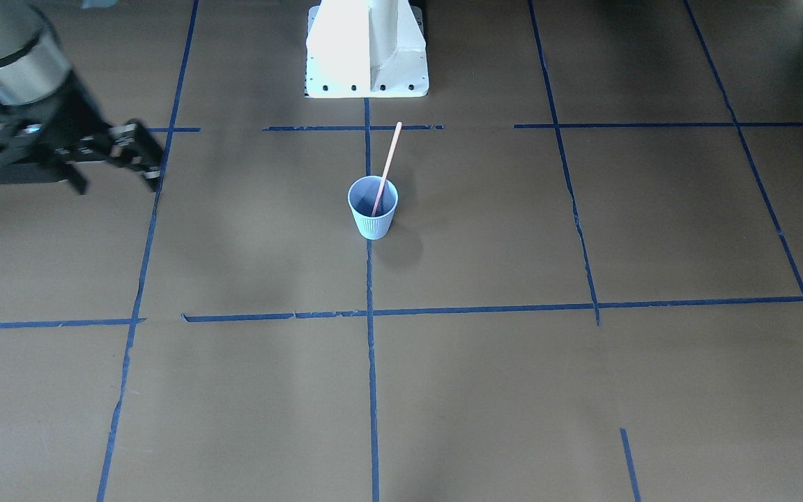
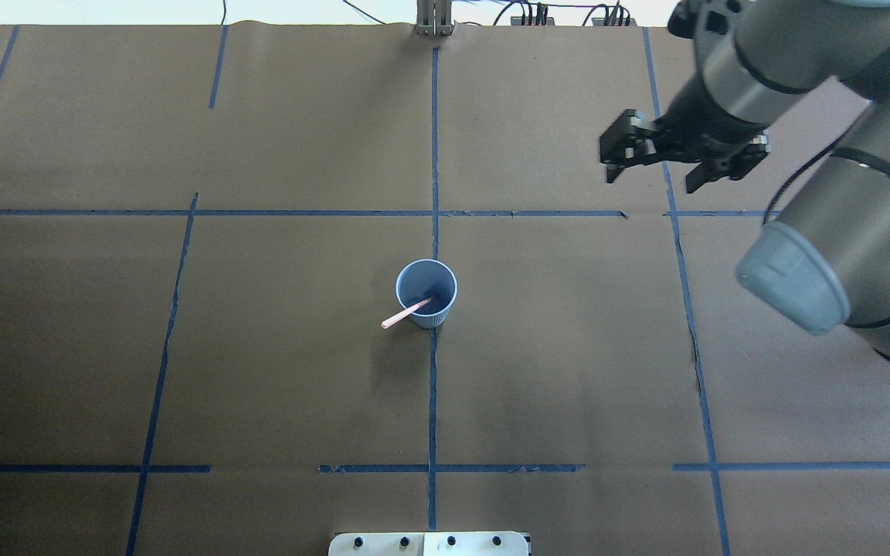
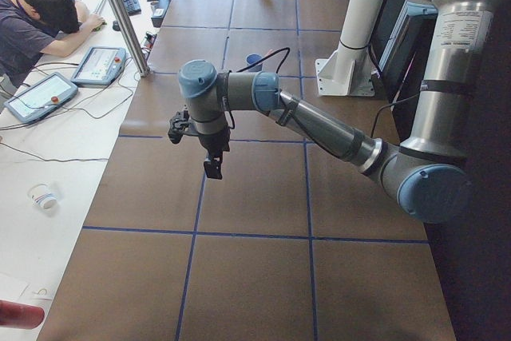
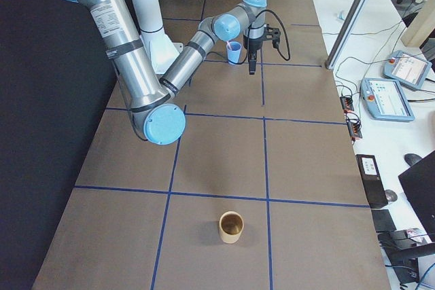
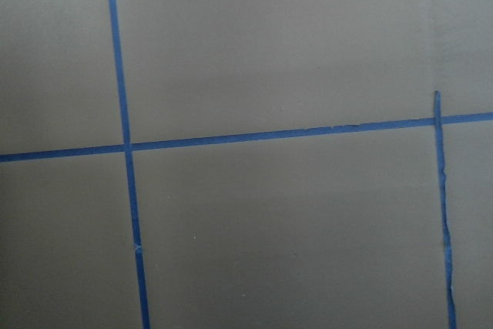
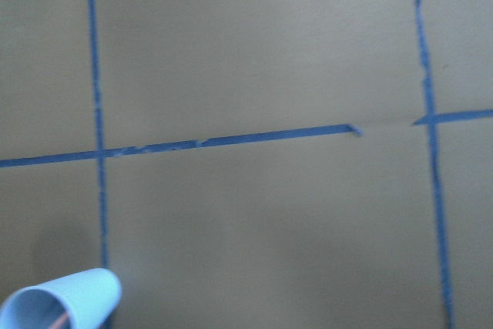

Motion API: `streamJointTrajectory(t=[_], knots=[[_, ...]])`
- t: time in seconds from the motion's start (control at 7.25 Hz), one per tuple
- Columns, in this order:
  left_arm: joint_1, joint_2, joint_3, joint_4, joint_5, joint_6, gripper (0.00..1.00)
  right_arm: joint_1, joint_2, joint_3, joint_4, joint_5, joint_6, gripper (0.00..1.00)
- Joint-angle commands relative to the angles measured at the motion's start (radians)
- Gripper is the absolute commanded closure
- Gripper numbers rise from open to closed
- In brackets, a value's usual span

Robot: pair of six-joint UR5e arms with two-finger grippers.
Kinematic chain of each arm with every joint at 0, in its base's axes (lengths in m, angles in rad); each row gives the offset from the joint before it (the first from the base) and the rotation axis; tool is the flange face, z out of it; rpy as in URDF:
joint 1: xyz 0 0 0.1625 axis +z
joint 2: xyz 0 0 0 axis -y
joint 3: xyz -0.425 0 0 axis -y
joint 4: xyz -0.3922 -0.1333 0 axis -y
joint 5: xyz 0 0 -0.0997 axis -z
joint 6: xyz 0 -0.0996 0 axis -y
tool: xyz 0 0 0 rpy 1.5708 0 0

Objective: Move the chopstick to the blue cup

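Note:
The blue cup (image 1: 372,217) stands upright at the middle of the table, also in the overhead view (image 2: 440,309). The pink chopstick (image 1: 389,164) (image 2: 402,315) stands in it, leaning over the rim towards the robot. My right gripper (image 2: 655,176) is open and empty, above the table to the right of the cup and well away from it (image 1: 117,183). The right wrist view shows the cup's rim (image 6: 65,302) and side at its lower left. My left gripper (image 3: 209,167) shows only in the exterior left view, above the table on the cup's near side. It is open.
A tan cup (image 4: 231,227) stands alone near the table's end on my right. The white robot base (image 1: 366,56) is behind the blue cup. Blue tape lines cross the brown table. An operator (image 3: 40,21) sits by a side desk with pendants.

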Motion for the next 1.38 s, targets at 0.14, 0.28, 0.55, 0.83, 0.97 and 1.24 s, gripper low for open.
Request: streamJointTrajectory(t=[0.14, 0.28, 0.55, 0.83, 0.97, 1.24], knots=[[-0.026, 0.097, 0.082, -0.135, -0.014, 0.023, 0.0, 0.289, -0.193, -0.14, 0.009, 0.166, -0.339, 0.0], [-0.026, 0.099, 0.128, -0.19, -0.014, 0.023, 0.0, 0.335, -0.215, -0.253, 0.101, 0.168, -0.387, 0.0], [-0.026, 0.097, 0.14, -0.212, -0.014, 0.017, 0.0, 0.425, -0.255, -0.477, 0.39, 0.189, -0.519, 0.0], [-0.026, 0.101, 0.145, -0.212, -0.014, 0.017, 0.0, 0.463, -0.32, -0.411, 0.392, 0.18, -0.513, 0.0], [-0.026, 0.101, 0.169, -0.214, -0.014, 0.021, 0.0, 0.464, -0.334, -0.415, 0.392, 0.185, -0.513, 0.0], [-0.026, 0.102, 0.275, -0.258, -0.014, 0.023, 0.0, 0.464, -0.373, -0.377, 0.388, 0.195, -0.511, 0.0]])
